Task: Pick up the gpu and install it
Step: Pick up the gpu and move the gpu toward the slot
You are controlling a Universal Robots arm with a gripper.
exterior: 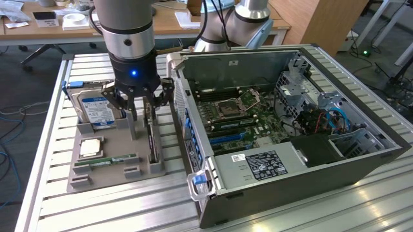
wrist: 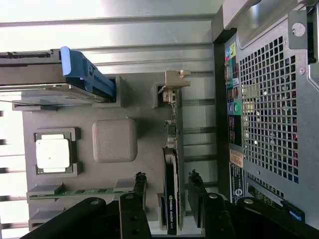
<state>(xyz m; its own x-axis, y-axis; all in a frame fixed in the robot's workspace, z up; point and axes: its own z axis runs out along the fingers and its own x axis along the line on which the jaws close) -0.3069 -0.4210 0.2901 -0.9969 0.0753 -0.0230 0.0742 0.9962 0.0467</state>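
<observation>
Two Qs, in a hurry: what are the fingers (wrist: 141, 201) doing rn, and where's the gpu (wrist: 172, 199)? — benchnoob

Fingers are spread wide w/ nothing in them. They hang one on each side of the gpu, w/ a sliver of gap on both sides afaict, so straddling it, not touching. Card's standing on its long edge in a slot of the grey tray (exterior: 113, 176), metal bracket (wrist: 175, 82) at the end away from the fingers. That slot runs along the tray edge closest to the pc case (exterior: 290, 164). — rigwatcher

Ok, and what else is around it? — benchnoob

Working outward from the card: a plain raised grey block (wrist: 114, 140) just beside it. Then the green memory stick (wrist: 84, 191) standing on its long edge in its holders, and the cpu (wrist: 52, 153) in a square pocket. The hard drive (exterior: 96, 108) w/ the blue-white label is propped upright at the far end of the tray, on the exterior view's left.

Tray sits on a slatted aluminium table (exterior: 96, 212). Pc case lies on its side just beside the tray, on the exterior view's right, open side up. Its motherboard (exterior: 235, 118) is showing, w/ some blue cables (exterior: 335, 121) by the drive cage.

Further back there's another grey robot joint (exterior: 248, 12) behind the case. Way at the back is a wooden desk (exterior: 38, 31) w/ papers and small boxes on it, plus a wooden cabinet (exterior: 316, 19) toward the exterior view's right. — rigwatcher
</observation>
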